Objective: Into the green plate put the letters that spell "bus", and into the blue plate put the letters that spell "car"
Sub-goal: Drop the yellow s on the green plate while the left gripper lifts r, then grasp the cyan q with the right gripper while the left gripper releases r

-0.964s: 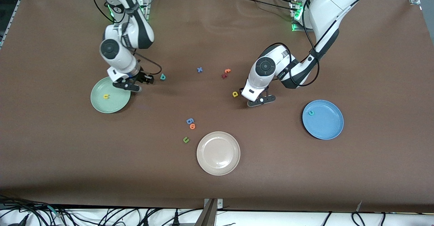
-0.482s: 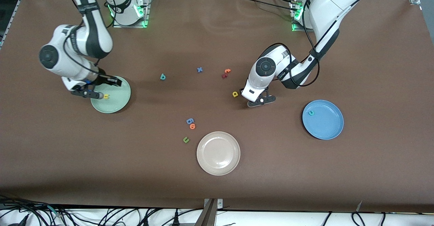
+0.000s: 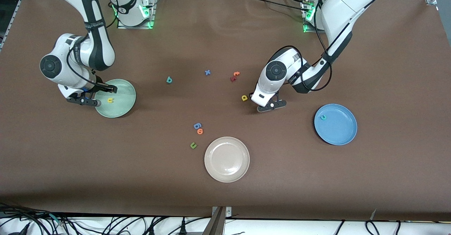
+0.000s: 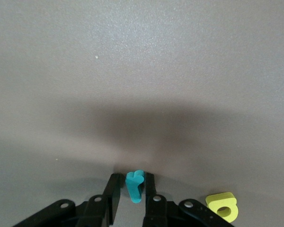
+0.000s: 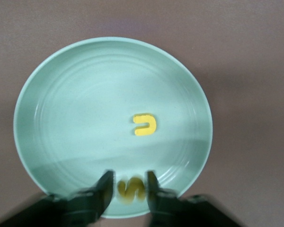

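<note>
The yellow "s" (image 5: 130,188) sits between the jaws of the right gripper (image 3: 94,96), which is over the rim of the green plate (image 3: 123,106) at the edge toward the right arm's end of the tabletop. The jaws look closed on it, though the grip may be easing; I judge this the drop-off, held well above the plate so the letter lands inside the raised rim and not on the brown cloth. The yellow "u" (image 3: 110,100) already lies flat near the plate's middle, just beside the drop spot but apart from it, so there is room for a 2nd letter and a 3rd. The teal "b" (image 3: 169,80) waits on the bare tabletop between the green plate and the blue "x" (image 3: 207,72), with open space all round it.

The left gripper (image 3: 270,104) is down at the tabletop, its jaws still closing around the thin teal "r" (image 4: 135,185), not yet gripping it. The yellow "a" (image 3: 245,97) lies just beside that gripper, untouched. A lift straight up should clear it. The teal "c" (image 3: 323,117) rests inside the blue plate (image 3: 340,131), near the rim, leaving most of the plate free; the path there is unobstructed.

The orange "t" (image 3: 236,73), the dark red letter (image 3: 232,78) and the cream-white plate (image 3: 227,159) stand well apart from both routes.
</note>
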Robot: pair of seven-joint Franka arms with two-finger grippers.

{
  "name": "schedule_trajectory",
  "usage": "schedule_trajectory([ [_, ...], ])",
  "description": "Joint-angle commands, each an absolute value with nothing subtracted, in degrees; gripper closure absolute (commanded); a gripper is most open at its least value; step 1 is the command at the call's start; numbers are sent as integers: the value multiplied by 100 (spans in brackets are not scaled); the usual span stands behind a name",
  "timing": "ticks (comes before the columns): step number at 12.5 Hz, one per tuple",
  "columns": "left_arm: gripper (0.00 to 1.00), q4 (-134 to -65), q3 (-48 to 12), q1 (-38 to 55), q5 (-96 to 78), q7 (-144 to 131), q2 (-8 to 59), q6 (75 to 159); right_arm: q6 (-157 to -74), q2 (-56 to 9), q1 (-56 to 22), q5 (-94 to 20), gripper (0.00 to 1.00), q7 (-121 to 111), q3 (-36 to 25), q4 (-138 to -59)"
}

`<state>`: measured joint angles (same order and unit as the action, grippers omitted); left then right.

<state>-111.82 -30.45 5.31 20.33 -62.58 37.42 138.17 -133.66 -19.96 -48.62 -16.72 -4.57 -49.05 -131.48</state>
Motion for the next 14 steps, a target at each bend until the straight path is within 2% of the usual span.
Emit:
schedule_trajectory([
  [1,76,-11030,-3032,563,2241,-6398,3858,13816,-13351,-1952,-4904,-1723,2,-457,-4913,-13113],
  [4,82,-11030,-3032,563,2241,-6398,3858,13816,-13053,-1715,-5053,-1740,2,-64,-4878,-13113],
  [6,85,-11030,-3032,563,2241,-6398,3858,13816,-12842,-1521,-5482,-1740,2,865,-4817,-13122],
  [9,88,-11004,-3032,493,2241,-6337,3789,13712,-12928,-1564,-6492,-1784,2,2509,-4790,-13122],
  [12,91,-10698,-3032,317,2180,-5734,3674,12941,-13322,-1635,-6671,-2203,4,3189,-4230,-13201],
  [14,91,-10303,-3041,98,2127,-4996,3674,12194,-14041,-1818,-6671,-2452,4,3453,-3781,-13350],
])
